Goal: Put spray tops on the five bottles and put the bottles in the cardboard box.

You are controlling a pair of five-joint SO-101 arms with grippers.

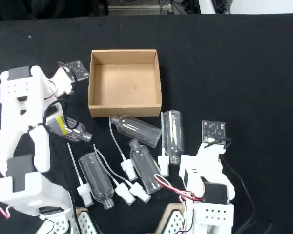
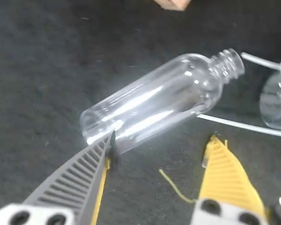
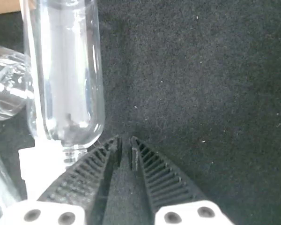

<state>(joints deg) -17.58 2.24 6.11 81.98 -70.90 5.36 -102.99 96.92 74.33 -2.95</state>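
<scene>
Fingers spread wide on left gripper (image 2: 163, 137) beside a bottle (image 2: 164, 96), pinched together empty on right gripper (image 3: 125, 140).

Black fabric-covered table (image 1: 244, 58) spanning the field; beyond its far edge, tangled dark cables (image 1: 172, 6) and a white panel (image 1: 266, 6).

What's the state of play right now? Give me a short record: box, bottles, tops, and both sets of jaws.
box: cardboard box, empty
bottles: five bottles, all lying on the table, none boxed
tops: spray tops, loose among them
left: left gripper, jaws open at an uncapped bottle with bare threads
right: right gripper, jaws shut, empty, by the neck end of another bottle
</scene>
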